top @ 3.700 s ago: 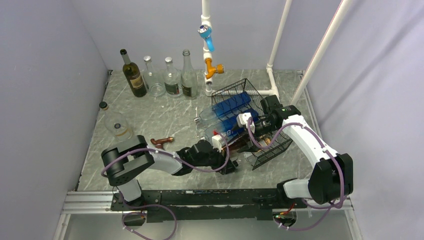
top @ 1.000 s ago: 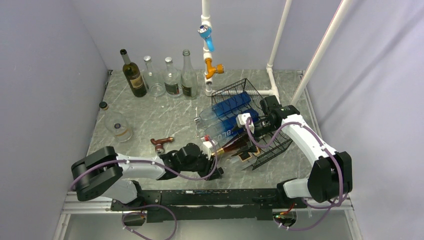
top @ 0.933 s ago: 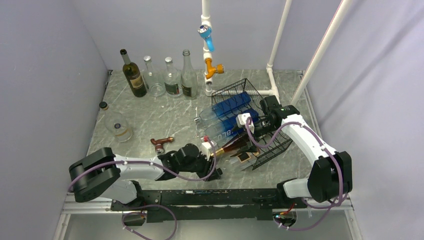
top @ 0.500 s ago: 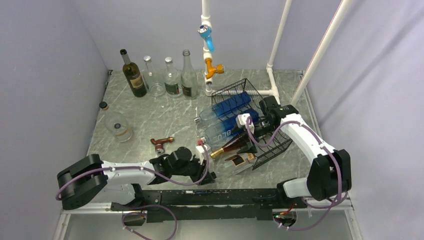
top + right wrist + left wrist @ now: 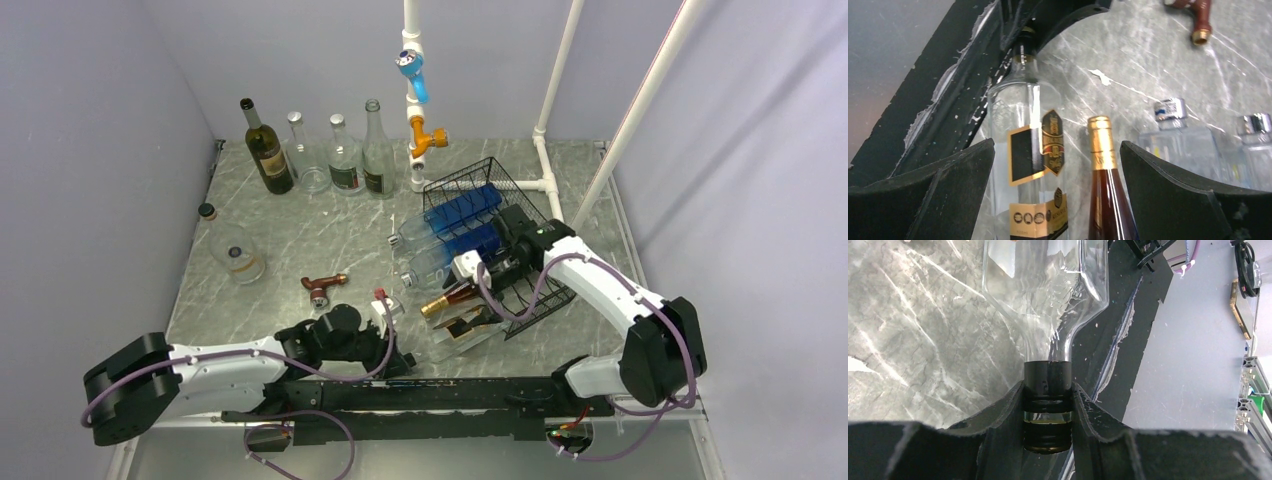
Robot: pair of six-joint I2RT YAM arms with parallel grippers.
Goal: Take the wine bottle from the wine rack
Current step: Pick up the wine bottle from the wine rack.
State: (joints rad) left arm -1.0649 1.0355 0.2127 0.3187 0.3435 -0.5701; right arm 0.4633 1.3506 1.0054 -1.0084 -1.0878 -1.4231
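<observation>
Left gripper (image 5: pixel 1047 410): fingers clamped on the black cap of the wine bottle (image 5: pixel 1030 150).
Wine bottle: clear glass, black-and-gold label; on its side on the table (image 5: pixel 300 230), just before the wine rack (image 5: pixel 480 170), beside the amber bottle (image 5: pixel 1105 200).
Right gripper (image 5: pixel 1056 147): jaws spread wide, holding nothing, above both bottles.
Wine rack: black mesh, blue bottles (image 5: pixel 460 215) within.

The right gripper (image 5: pixel 1057 145) hung with its jaws spread wide above the marble table (image 5: pixel 1128 65). A clear bottle (image 5: pixel 1020 120) with a black-and-gold label lay along the black rail (image 5: pixel 963 85). Just beside it lay a brown bottle (image 5: pixel 1105 200) with a gold-foil neck, then two silver-capped bottles (image 5: pixel 1173 135) further right.
</observation>
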